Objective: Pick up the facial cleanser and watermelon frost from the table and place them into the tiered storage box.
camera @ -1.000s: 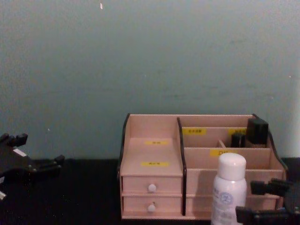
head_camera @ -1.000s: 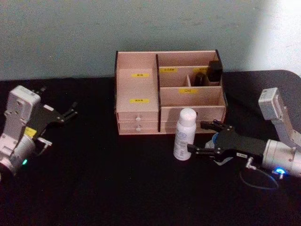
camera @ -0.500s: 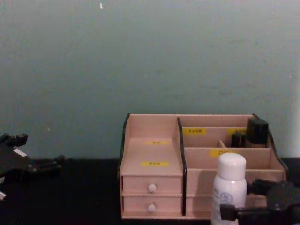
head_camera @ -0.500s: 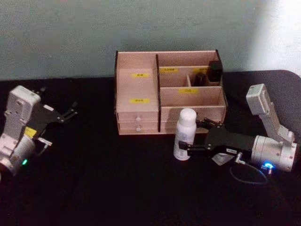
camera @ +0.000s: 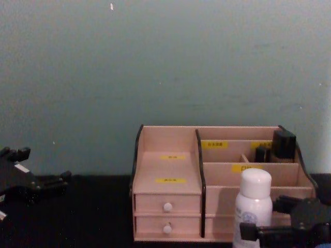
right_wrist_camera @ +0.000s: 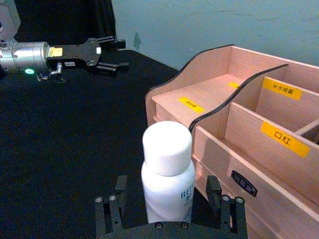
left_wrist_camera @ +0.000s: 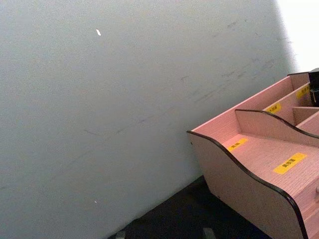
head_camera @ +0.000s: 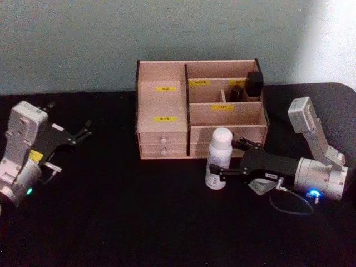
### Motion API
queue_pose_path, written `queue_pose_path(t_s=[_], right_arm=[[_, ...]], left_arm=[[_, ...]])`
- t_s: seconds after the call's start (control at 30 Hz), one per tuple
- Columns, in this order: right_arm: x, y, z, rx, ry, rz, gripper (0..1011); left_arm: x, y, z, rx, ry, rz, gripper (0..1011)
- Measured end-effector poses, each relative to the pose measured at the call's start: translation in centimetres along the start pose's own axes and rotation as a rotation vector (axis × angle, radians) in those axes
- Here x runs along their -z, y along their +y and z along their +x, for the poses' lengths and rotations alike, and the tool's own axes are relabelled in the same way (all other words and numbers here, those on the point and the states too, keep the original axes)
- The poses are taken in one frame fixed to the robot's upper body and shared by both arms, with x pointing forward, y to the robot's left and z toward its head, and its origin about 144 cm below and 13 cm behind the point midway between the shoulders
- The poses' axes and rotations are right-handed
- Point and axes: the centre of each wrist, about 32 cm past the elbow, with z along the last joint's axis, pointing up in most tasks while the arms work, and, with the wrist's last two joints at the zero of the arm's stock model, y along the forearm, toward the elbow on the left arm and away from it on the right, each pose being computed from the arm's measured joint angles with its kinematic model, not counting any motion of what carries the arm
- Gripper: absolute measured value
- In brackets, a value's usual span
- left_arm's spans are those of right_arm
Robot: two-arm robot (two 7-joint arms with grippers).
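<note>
Wooden tiered storage box (head_camera: pixel 161 103) holding dark bottles (head_camera: pixel 254 83), right gripper (head_camera: pixel 226 156) splayed round cleanser (head_camera: pixel 218 149), left gripper (head_camera: pixel 86 129) splayed

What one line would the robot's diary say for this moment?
phase: pre-grasp | right gripper: open, straddling upright white bottle | bottle: on table, before tiered storage box | left gripper: open, parked left

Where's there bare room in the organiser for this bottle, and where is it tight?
Free: the left stepped shelves of the tiered storage box and its long front-right trough. Crowded: the back-right corner, holding dark containers, and the box front, where the right gripper straddles the white bottle. The left gripper is parked far left.
</note>
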Motion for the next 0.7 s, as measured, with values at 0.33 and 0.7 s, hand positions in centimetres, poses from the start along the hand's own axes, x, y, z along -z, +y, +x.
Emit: queue_pose_path(t_s=[0.33, 0.7], right_arm=[[0.01, -0.03, 0.00, 0.000, 0.000, 0.000, 839], [0.00, -0.04, -0.01, 0.000, 0.001, 0.001, 593]], left_arm=[[0.00, 0.00, 0.00, 0.000, 0.000, 0.000, 1001], [0.00, 0.00, 0.00, 0.000, 0.000, 0.000, 1001]])
